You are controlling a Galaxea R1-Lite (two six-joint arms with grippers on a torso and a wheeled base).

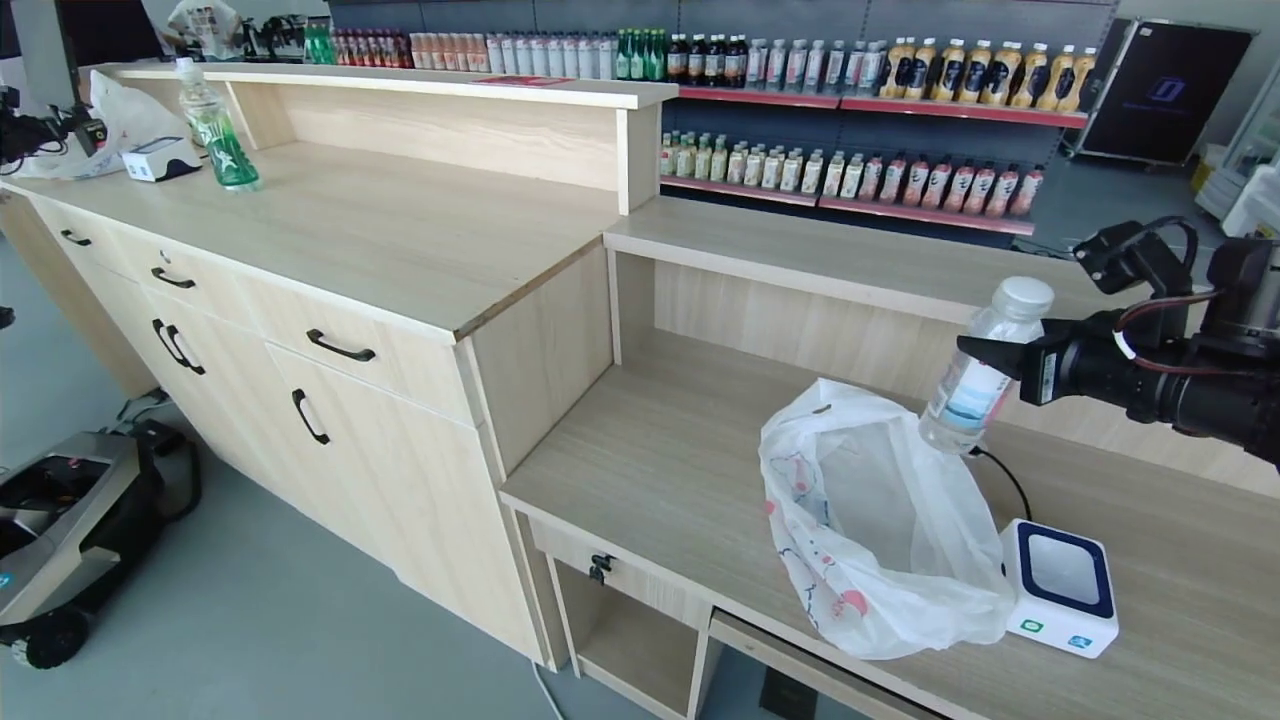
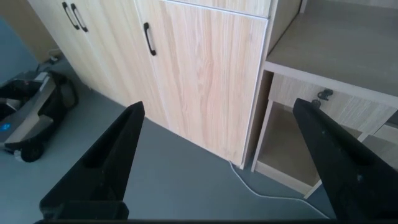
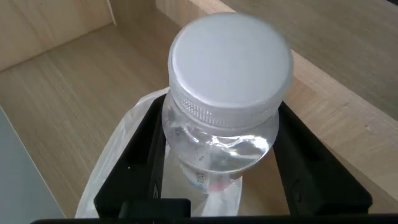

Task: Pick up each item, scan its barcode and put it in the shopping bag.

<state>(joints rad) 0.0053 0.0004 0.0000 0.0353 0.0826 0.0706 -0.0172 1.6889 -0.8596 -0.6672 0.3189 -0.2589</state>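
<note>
Robot at a shop counter holds a water bottle over an open shopping bag.

The right gripper (image 1: 985, 362) is clamped around one clear water bottle (image 1: 965, 405) with a white cap, which hangs tilted just above the mouth of one white shopping bag (image 1: 830, 560) on the lower counter (image 1: 650, 460). One white scanner (image 1: 1062, 585) with a blue rim sits just beside the bag. This looks like the bagging step. The next move likely calls for lowering the bottle straight into the opening, then letting go without dragging the thin plastic. One green bottle (image 1: 222, 135) stands well apart on the upper counter, probably next. The left gripper (image 2: 219, 107) hangs spread wide and empty above the floor beside the cabinet.
</note>
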